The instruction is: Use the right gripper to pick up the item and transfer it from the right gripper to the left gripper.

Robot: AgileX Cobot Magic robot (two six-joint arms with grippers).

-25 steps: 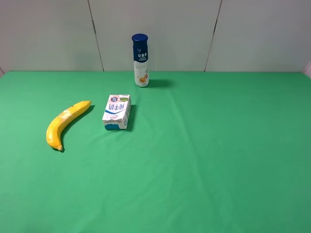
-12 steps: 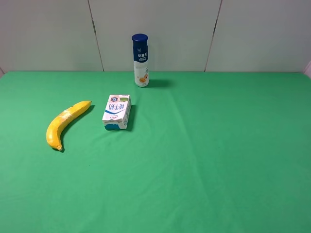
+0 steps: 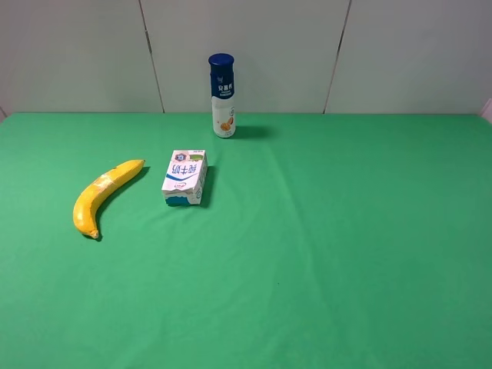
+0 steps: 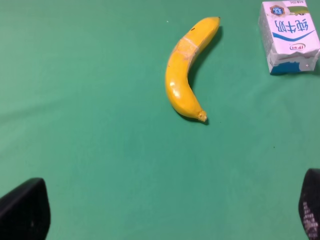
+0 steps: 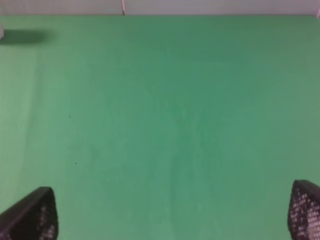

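Observation:
The item, a yellow curved banana [image 3: 104,196], lies on the green cloth at the left of the exterior view, and the left wrist view also shows the banana [image 4: 185,70]. Neither arm appears in the exterior view. My left gripper [image 4: 165,212] is open, its two black fingertips far apart at the picture's lower corners, well short of the banana with nothing between them. My right gripper [image 5: 172,212] is open too, over bare green cloth, and the banana is out of its view.
A white-blue milk carton [image 3: 185,177] lies just right of the banana, also seen as the carton [image 4: 289,36]. A tall blue-capped bottle [image 3: 223,96] stands upright at the back near the wall. Green cloth [image 3: 346,254] covers the table.

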